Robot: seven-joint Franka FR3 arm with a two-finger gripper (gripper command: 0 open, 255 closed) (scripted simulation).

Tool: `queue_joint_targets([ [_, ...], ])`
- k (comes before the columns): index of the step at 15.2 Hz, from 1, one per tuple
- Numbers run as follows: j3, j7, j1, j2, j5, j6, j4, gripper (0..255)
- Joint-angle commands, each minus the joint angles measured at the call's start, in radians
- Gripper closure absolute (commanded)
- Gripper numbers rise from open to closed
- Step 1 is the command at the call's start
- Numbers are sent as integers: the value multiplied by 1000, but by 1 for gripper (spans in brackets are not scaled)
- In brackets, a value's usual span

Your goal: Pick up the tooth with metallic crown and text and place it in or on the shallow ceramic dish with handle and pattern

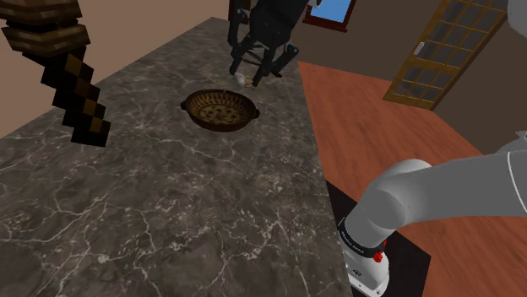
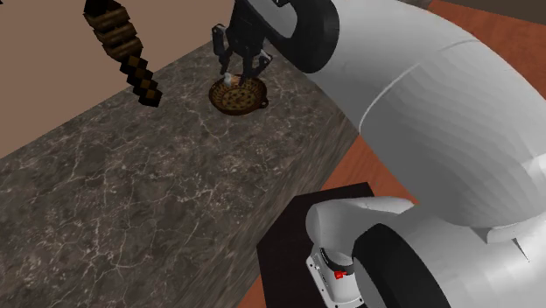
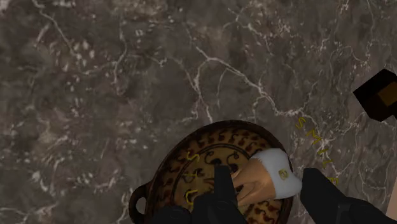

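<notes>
A tooth with a tan root, a white crown and a small gold mark sits clasped between my black fingers. My gripper hangs shut on it above the round brown patterned dish, which has a small loop handle. In the shoulder view the tooth shows at the fingertips of the gripper, just beyond the dish on the dark marble counter. The second exterior view has the gripper and tooth right over the dish.
A dark brown blocky object hangs over the counter at the shoulder view's left, also seen near the dish. The marble counter ends at an edge with reddish wooden floor beyond. The black stand lies at lower right.
</notes>
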Motion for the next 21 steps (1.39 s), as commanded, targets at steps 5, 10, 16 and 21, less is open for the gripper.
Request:
queue_joint_targets([
  [5,6,-36,-50,211,-55,39,155,255],
  [10,13,-61,-45,193,-43,98,75,255],
  [16,23,-89,-40,178,-27,168,-14,255],
  [21,32,-110,-35,173,-15,223,-77,255],
])
